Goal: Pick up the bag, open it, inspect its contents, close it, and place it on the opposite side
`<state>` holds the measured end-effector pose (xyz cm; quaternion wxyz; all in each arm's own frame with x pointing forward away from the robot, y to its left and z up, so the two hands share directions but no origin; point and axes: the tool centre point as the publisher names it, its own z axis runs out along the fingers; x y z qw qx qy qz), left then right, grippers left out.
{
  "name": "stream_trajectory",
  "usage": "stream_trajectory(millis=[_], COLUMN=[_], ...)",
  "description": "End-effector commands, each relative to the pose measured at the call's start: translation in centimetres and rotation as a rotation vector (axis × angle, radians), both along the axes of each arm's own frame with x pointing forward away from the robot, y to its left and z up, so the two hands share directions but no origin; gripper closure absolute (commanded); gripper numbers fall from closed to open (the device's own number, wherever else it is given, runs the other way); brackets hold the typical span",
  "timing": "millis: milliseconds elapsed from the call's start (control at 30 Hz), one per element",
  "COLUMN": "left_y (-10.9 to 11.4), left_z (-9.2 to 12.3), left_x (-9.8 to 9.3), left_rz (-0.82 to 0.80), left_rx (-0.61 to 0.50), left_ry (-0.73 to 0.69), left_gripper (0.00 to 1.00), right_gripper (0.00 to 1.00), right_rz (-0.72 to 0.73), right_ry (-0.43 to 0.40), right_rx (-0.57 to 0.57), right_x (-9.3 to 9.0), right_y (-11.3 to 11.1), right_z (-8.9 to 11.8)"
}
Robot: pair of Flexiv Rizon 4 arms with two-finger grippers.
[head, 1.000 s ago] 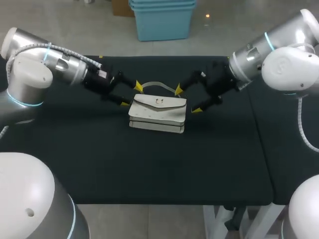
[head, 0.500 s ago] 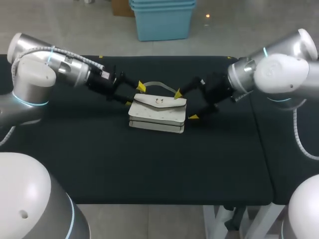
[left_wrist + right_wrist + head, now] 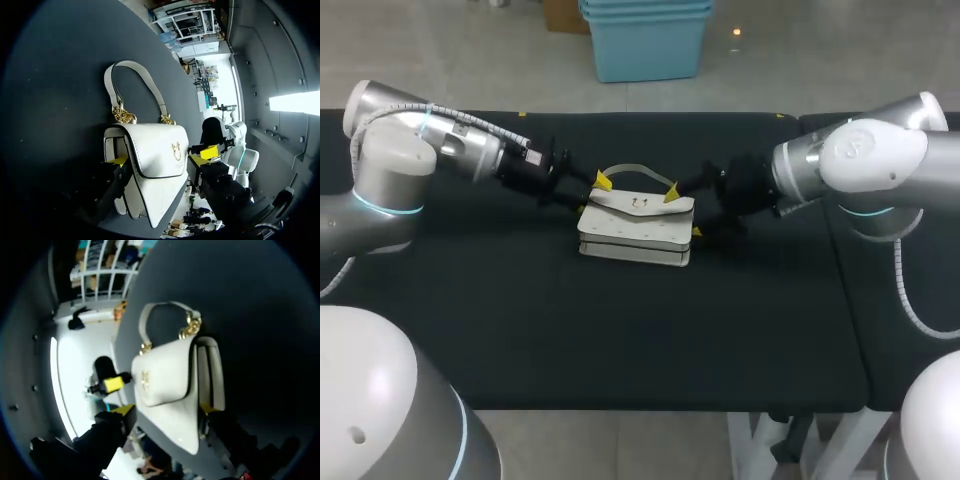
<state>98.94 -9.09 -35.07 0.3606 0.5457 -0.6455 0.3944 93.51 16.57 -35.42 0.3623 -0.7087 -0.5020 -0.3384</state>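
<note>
**Both grippers flank the white bag, neither clamped on it**

The white bag [image 3: 635, 238] lies flat on the black table [image 3: 620, 330]. It sits about midway between the side edges and nearer the far edge than the near one. Its flap [image 3: 160, 142] faces up and is folded shut over the body, with a small gold clasp [image 3: 176, 150] near the flap's lip. The handle [image 3: 630, 169] rests on the surface on the bag's far side, joined to it by gold chain links [image 3: 122, 116].

The left arm comes in from the left edge, and the left gripper [image 3: 592, 194] is at the bag's left end. Its fingers are spread wide with the bag between them. In the left wrist view one yellow tip sits against the pleated side wall. The other is just off the flap's edge, so the fingers do not grip the bag.

The right arm comes in from the right edge, and the right gripper [image 3: 683, 212] mirrors this at the bag's right end. Its fingers are also wide apart. One tip hangs over the flap's far right corner and the other is low beside the right side wall. In the right wrist view a thin gap shows between one tip and the flap, so this gripper has hold of nothing either.
</note>
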Motion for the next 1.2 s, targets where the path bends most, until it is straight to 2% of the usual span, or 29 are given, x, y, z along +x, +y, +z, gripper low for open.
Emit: stream_trajectory(millis=[33,200,300,333,433,467,500,533,567,600,633,867,900,933,967,1000,1033,1067,1100,1167,1200], left_y=[-0.5,-0.6,-0.5,-0.5,-0.6,-0.7,-0.7,-0.8,-0.8,-0.8,-0.8,-0.8,-0.8,-0.7,-0.7,-0.6,-0.6,-0.6,-0.6,-0.5,-0.5], left_z=[-1.1,-1.7,-1.7,-1.7,-1.9,-2.0,-2.1,-2.3,-2.3,-2.4,-2.4,-2.3,-2.3,-2.2,-2.1,-2.0,-2.0,-2.0,-1.9,-1.9,-1.9], left_x=[0.9,1.0,1.0,1.0,1.0,1.0,1.0,1.0,0.9,0.9,0.8,0.5,0.4,0.4,0.4,0.3,0.3,0.2,0.2,0.2,0.2], left_rz=[-0.014,-0.014,-0.011,-0.011,-0.009,-0.008,-0.009,-0.009,-0.010,-0.012,-0.011,-0.009,-0.008,-0.008,-0.007,-0.007,-0.007,-0.006,-0.007,-0.004,-0.005], left_rx=[-0.033,-0.051,-0.052,-0.052,-0.046,-0.043,-0.043,-0.042,-0.041,-0.040,-0.037,-0.026,-0.027,-0.028,-0.029,-0.031,-0.032,-0.033,-0.033,-0.027,-0.027], left_ry=[0.014,0.028,0.029,0.030,0.036,0.038,0.042,0.045,0.047,0.049,0.050,0.045,0.045,0.043,0.042,0.041,0.038,0.036,0.034,0.027,0.027], left_gripper=[0.39,0.45,0.56,0.60,0.85,1.00,1.00,1.00,1.00,1.00,1.00,1.00,0.86,0.67,0.60,0.60,0.74,0.89,1.00,1.00,1.00], right_gripper=[0.50,0.52,0.51,0.51,0.53,0.55,0.56,0.63,0.73,0.91,1.00,1.00,1.00,0.68,0.56,0.51,0.41,0.39,0.37,0.25,0.11], right_rz=[-0.023,-0.041,-0.049,-0.056,-0.062,-0.062,-0.062,-0.064,-0.070,-0.074,-0.076,-0.090,-0.092,-0.093,-0.094,-0.098,-0.101,-0.109,-0.112,-0.120,-0.125], right_ry=[-0.016,-0.014,-0.004,0.001,0.008,0.010,0.012,0.014,0.018,0.019,0.020,0.010,0.006,0.004,-0.001,-0.004,-0.007,-0.007,-0.007,-0.005,-0.005], right_rx=[0.028,0.036,0.035,0.035,0.040,0.041,0.042,0.042,0.045,0.046,0.046,0.048,0.045,0.045,0.046,0.045,0.043,0.043,0.043,0.042,0.041], right_x=[0.6,1.2,1.3,1.3,1.4,1.5,1.5,1.5,1.5,1.6,1.6,1.5,1.6,1.6,1.6,1.7,1.7,1.8,1.9,2.1,2.2], right_y=[0.4,0.7,0.5,0.3,0.2,0.2,0.3,0.3,0.3,0.3,0.2,0.1,0.1,0.0,0.0,0.0,-0.1,-0.2,-0.3,-0.4,-0.5], right_z=[-0.6,-1.1,-1.6,-1.9,-2.3,-2.5,-2.7,-2.8,-3.0,-3.1,-3.2,-2.9,-2.8,-2.7,-2.6,-2.5,-2.4,-2.4,-2.5,-2.6,-2.6])
